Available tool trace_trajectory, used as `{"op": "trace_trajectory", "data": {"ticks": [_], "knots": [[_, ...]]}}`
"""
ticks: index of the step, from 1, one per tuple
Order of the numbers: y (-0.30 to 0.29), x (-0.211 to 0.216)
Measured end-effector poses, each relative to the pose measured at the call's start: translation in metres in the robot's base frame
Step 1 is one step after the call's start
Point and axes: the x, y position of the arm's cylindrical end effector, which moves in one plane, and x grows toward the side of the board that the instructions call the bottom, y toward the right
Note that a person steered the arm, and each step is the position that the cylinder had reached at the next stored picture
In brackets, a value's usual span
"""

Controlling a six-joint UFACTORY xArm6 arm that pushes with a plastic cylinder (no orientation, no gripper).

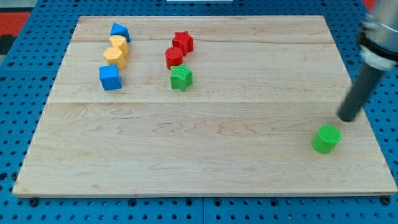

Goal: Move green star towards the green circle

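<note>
The green star (181, 78) lies in the upper middle-left of the wooden board (205, 155), just below a red round block (174, 57). The green circle (326, 139) sits near the view's lower right. My tip (347, 118) is at the view's right, just above and right of the green circle, apart from it, and far to the right of the green star.
A red star (183, 42) lies above the red round block. At the upper left stand a blue block (119, 31), two yellow blocks (119, 43) (114, 56) and a blue cube (110, 78). Blue pegboard (18, 112) surrounds the board.
</note>
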Motion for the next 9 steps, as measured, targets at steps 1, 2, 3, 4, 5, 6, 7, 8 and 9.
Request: {"op": "trace_trajectory", "data": {"ticks": [1, 2, 3, 4, 5, 6, 7, 8, 9], "knots": [[-0.020, 0.022], [-0.032, 0.008], [-0.051, 0.027], [-0.047, 0.042], [-0.060, -0.006], [-0.155, -0.039], [-0.302, -0.037], [-0.379, -0.108], [-0.354, -0.141]]}}
